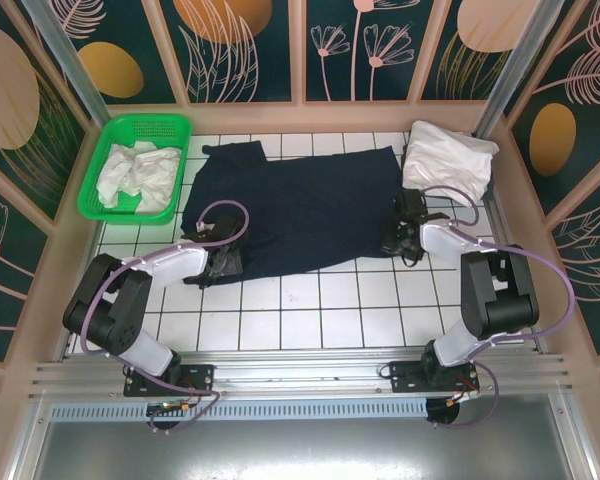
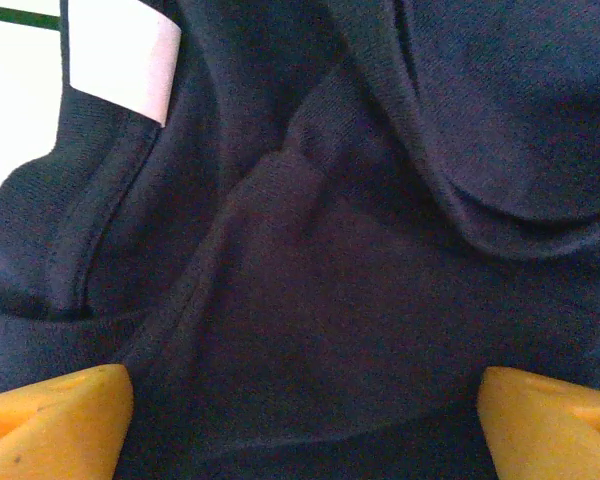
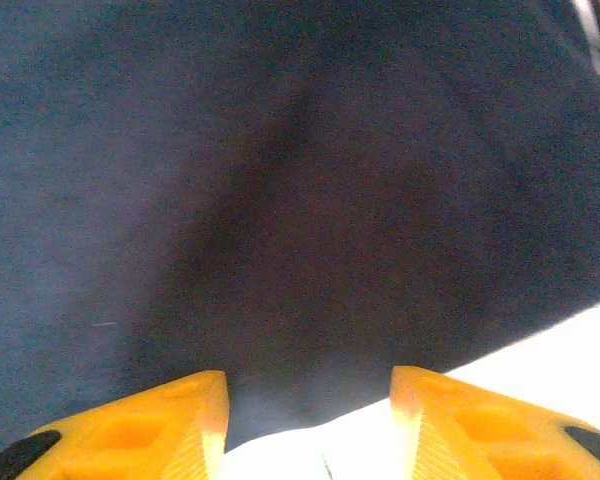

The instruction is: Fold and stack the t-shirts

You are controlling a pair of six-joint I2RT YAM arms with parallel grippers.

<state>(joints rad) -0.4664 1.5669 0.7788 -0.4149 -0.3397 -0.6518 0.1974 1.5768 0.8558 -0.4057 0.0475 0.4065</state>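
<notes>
My left gripper (image 2: 305, 405) stands wide open over the navy t-shirt (image 1: 300, 215), which lies spread mid-way across the tiled table (image 1: 310, 310), and it grips nothing. My right gripper (image 3: 310, 405) sits partly open at the shirt's edge, empty. The cloth looks limp and light, so I'd pinch seams and edges.

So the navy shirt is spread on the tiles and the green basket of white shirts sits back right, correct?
No: the top external view shows the green basket of white shirts at the back left, not right. The navy shirt is indeed spread on the tiles.
</notes>
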